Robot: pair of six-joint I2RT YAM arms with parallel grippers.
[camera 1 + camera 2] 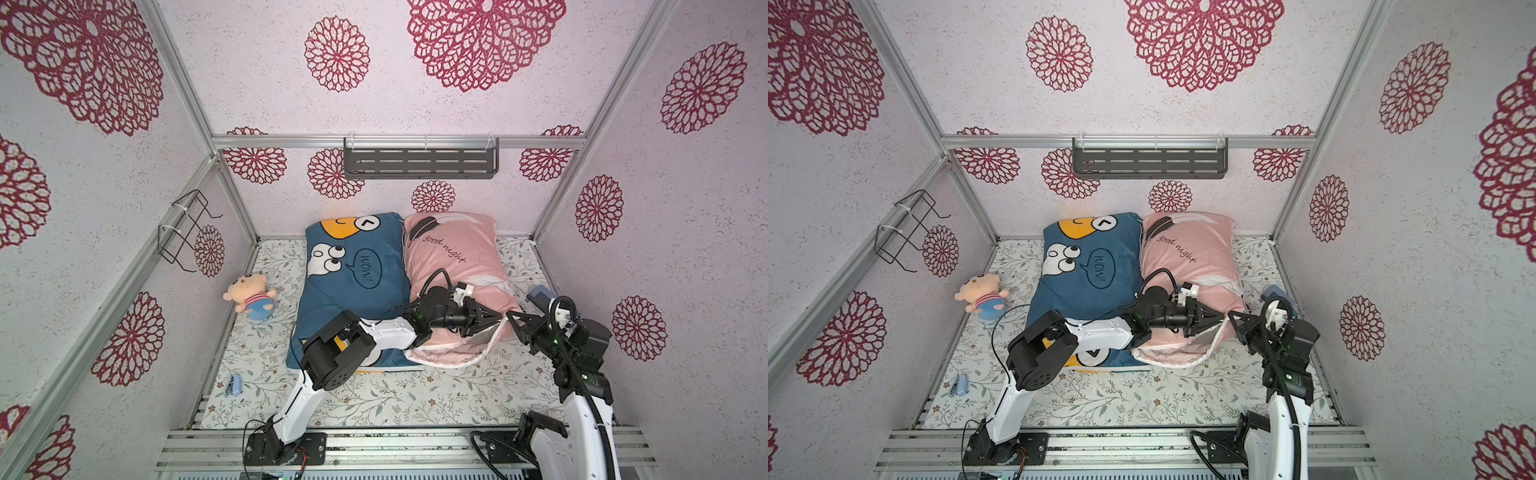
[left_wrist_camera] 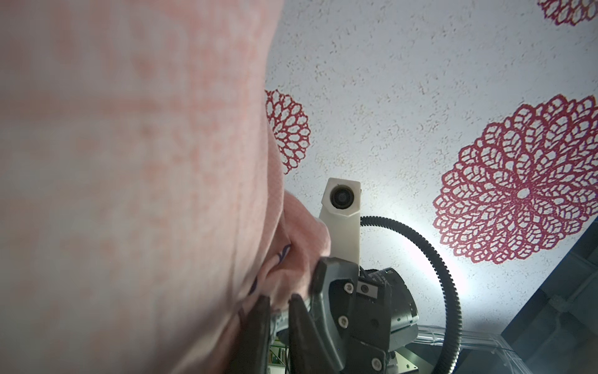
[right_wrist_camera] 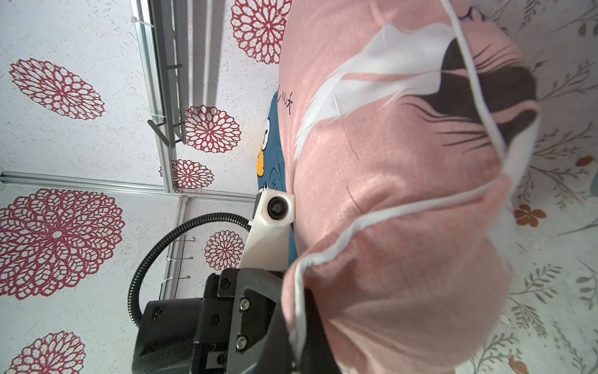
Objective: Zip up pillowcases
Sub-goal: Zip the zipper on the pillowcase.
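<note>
Pink woven fabric is filling much of both wrist views, because the two grippers are meeting at the near right corner of the pink pillowcase (image 1: pixel 453 257). It is lying on the floral table cover (image 1: pixel 415 395), pressed against the blue pillowcase (image 1: pixel 353 291) on its left. The left gripper (image 1: pixel 497 319) is reaching across with its jaws drawn almost together, not yet pinching the cloth at that corner. The right gripper (image 1: pixel 512 321) is facing it tip to tip, jaws fully closed at the white piping (image 3: pixel 404 210). Whether it is holding a zipper pull or only fabric cannot be made out. A grey gap (image 1: pixel 482 337) is showing just beneath the left gripper, so this case is probably not yet zipped. The stuffed corner is bunching, so a pull along the seam is likely to drag the whole pillow instead of running the slider if a left pinch slips. Loose cloth could also be jamming in the teeth, or a thin pull sliding out of the closed jaws. The fingertips are working so close together that they risk knocking each other. The left arm is lying across the near part of the blue pillowcase and hiding part of its near edge, so its zipper cannot be seen. A blue object (image 1: pixel 540 296) is sitting just behind the right wrist and could be brushed. The plush doll (image 1: pixel 249 297) and a small blue clip-like item (image 1: pixel 235 384) are lying well apart on the left, out of the way.
</note>
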